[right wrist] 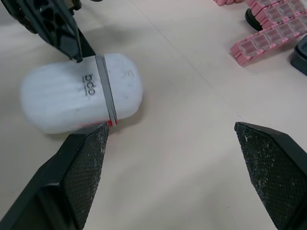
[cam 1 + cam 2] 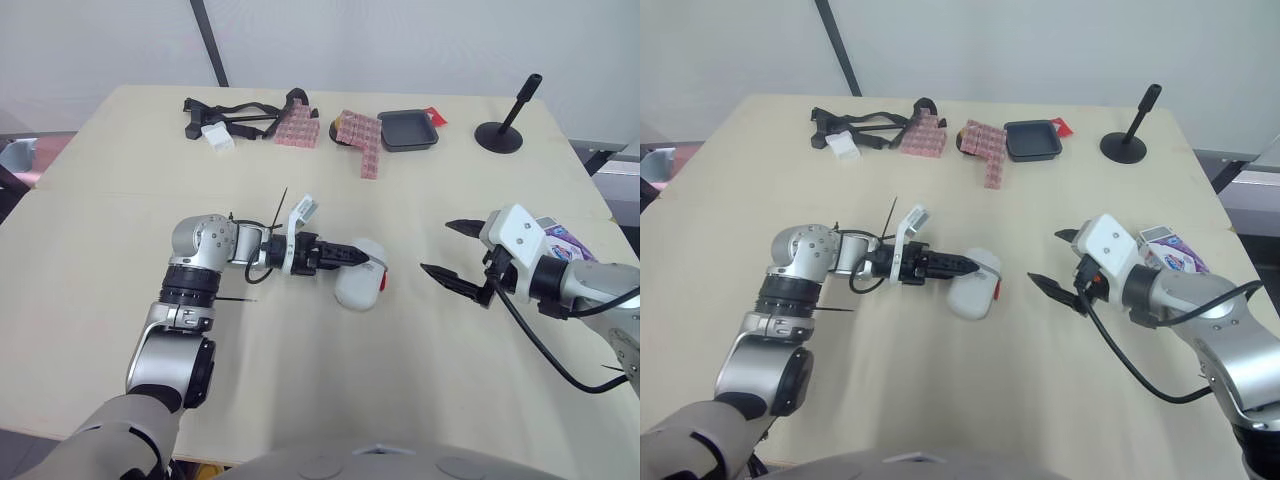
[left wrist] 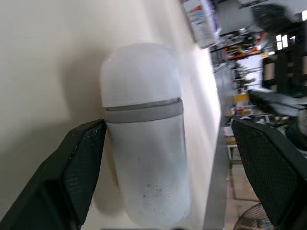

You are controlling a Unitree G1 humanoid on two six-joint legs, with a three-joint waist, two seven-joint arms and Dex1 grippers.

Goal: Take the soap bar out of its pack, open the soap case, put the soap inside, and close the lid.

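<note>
The white oval soap case (image 2: 358,285) with a grey band lies shut on its side at the table's middle. My left gripper (image 2: 372,264) is open and reaches over it from the left. In the left wrist view the case (image 3: 144,139) lies between the two spread fingers (image 3: 81,167), and one touches it near the band. My right gripper (image 2: 450,252) hangs open a short way to the right of the case (image 1: 81,98), with nothing in it. The purple and white soap pack (image 2: 560,240) lies on the table behind my right wrist.
At the table's far side are pink compartment boxes (image 2: 362,138), a black tray (image 2: 408,130), a black strap with a white piece (image 2: 225,122) and a black stand (image 2: 505,125). The table's right edge (image 2: 600,190) is close to the soap pack.
</note>
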